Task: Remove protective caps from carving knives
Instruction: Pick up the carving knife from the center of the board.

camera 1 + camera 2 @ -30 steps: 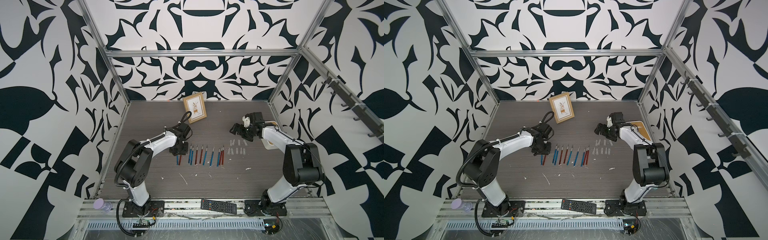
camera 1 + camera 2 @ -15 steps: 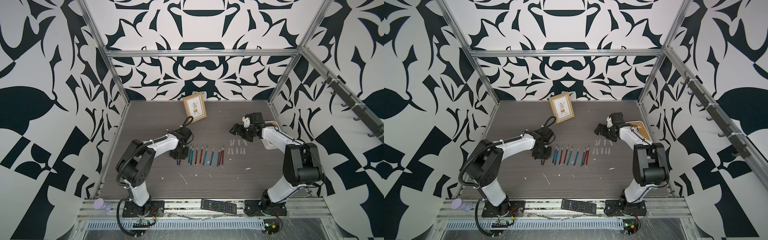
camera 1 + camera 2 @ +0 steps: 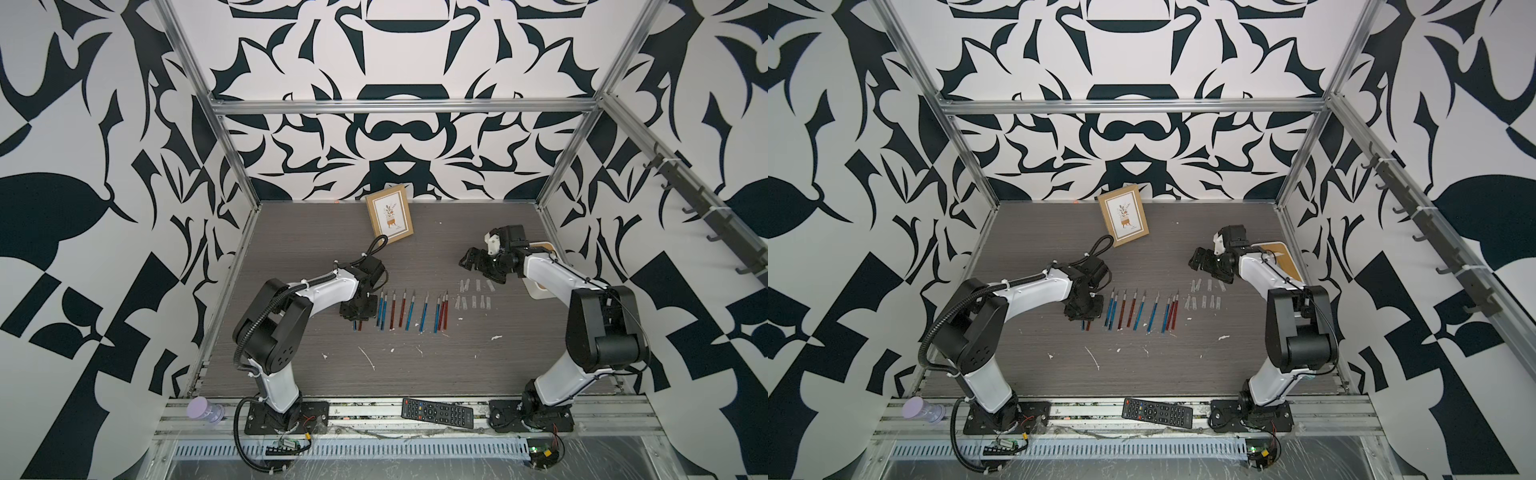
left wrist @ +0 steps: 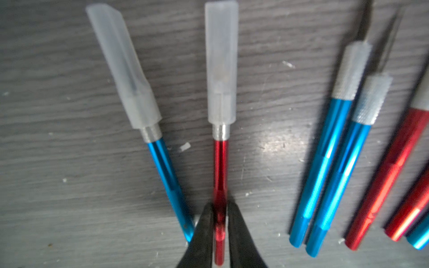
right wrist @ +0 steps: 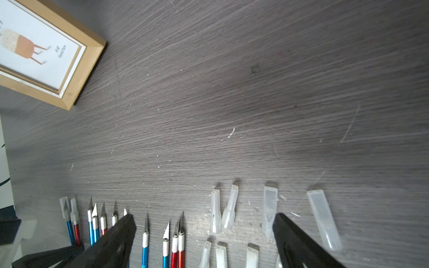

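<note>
Both left jaws (earlier apart) on red knife [image 4: 220, 162]

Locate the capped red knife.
In the left wrist view the red knife sits between the jaws of the left gripper, beside the capped blue knife, near the row's left end.

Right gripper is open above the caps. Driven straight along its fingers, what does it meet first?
Probably bare table just past the loose protective caps, well short of the picture frame. Depth is unclear, so the right gripper might clip those caps first.
</note>
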Robot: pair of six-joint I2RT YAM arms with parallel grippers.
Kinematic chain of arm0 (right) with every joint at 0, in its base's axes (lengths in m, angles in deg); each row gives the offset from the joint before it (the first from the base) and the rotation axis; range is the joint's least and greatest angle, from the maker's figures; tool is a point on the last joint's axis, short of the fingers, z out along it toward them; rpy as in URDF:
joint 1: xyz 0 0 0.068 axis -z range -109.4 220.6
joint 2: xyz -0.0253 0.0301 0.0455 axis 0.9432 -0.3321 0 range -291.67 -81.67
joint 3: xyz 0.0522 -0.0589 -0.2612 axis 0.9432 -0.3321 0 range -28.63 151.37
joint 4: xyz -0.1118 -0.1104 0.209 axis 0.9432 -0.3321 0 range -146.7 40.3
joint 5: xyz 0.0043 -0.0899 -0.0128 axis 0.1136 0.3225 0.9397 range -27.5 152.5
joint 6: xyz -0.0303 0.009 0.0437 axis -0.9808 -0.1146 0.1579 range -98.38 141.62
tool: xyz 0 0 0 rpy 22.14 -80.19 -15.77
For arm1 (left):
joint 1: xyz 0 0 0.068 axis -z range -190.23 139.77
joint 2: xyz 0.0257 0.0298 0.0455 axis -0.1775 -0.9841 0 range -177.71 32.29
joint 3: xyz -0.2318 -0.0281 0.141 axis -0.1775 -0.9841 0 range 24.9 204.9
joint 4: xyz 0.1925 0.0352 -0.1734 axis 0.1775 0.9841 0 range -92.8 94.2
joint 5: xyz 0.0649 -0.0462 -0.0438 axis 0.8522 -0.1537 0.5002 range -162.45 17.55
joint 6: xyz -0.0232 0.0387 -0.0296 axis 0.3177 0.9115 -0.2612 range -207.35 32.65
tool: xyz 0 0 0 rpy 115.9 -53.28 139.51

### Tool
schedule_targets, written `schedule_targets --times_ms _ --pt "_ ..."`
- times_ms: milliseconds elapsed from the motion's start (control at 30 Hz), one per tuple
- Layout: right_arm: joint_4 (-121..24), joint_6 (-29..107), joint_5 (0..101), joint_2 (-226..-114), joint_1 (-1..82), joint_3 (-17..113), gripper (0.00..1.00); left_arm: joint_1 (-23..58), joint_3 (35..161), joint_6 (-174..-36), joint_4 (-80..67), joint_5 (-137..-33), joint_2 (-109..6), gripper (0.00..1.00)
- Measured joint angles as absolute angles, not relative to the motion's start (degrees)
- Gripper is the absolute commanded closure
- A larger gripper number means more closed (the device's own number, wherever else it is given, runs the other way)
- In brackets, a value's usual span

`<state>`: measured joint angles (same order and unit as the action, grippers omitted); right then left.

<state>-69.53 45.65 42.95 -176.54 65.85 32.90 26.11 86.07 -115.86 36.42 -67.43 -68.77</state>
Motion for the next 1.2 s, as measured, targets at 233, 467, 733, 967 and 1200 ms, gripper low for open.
schedule_targets --times_ms 233,467,733,967,1200 --pt "-69.53 45.67 42.95 -176.54 65.76 32.90 0.05 26.13 86.07 -115.93 36.44 -67.54 -68.70 0.97" --pt "-69.53 45.87 42.23 -176.54 65.26 32.97 0.04 26.15 86.11 -115.73 36.31 -70.60 -67.85 1.00" --pt "-68.27 47.05 38.95 -176.54 64.30 33.23 0.04 26.15 86.11 -114.53 30.22 -81.00 -60.81 1.00" --pt "-64.62 48.95 34.67 -176.50 60.06 33.25 0.07 26.15 86.18 -114.75 23.02 -89.83 -60.20 1.00" --pt "-59.94 52.40 31.48 -176.50 52.76 33.58 0.24 26.15 87.73 -115.84 18.92 -93.33 -62.12 1.00"
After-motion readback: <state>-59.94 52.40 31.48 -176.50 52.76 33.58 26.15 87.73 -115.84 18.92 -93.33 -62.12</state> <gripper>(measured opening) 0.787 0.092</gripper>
